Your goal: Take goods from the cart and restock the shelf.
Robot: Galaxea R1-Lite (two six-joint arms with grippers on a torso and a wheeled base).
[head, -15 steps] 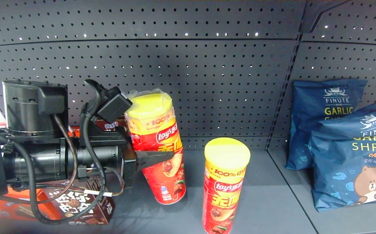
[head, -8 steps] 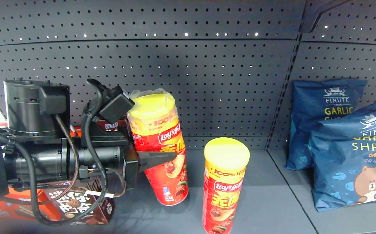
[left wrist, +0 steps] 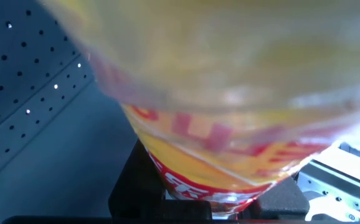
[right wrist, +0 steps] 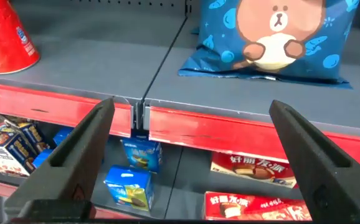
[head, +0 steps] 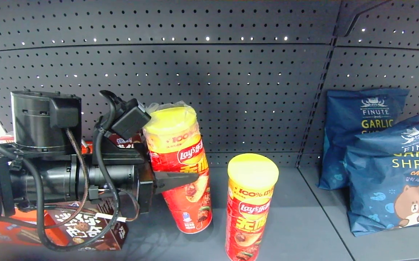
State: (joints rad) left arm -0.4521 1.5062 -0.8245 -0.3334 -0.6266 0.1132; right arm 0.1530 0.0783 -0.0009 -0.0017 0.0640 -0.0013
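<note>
Placement step: I have chip can (head: 180, 166) clamped in left gripper (head: 175, 178). It is tilted, top leaning toward 11 o'clock, base on or just above shelf (head: 296, 224); can't tell which. Upright second can (head: 251, 206) sits near, at its 4 o'clock. I'd level wrist, seat base flat, then release, staying off neighbour. Arm horizontal, entering from 9 o'clock. Idle right gripper (right wrist: 192, 112) spread wide, empty, at shelf front edge.

left arm (head: 50, 177): matte black, fat cylinder housing (head: 44, 121) on top | cables (head: 116, 208): black loops plus one braided brown | right gripper (right wrist: 195, 165): two dark wedge fingers (right wrist: 74, 165), pretty tapered
</note>
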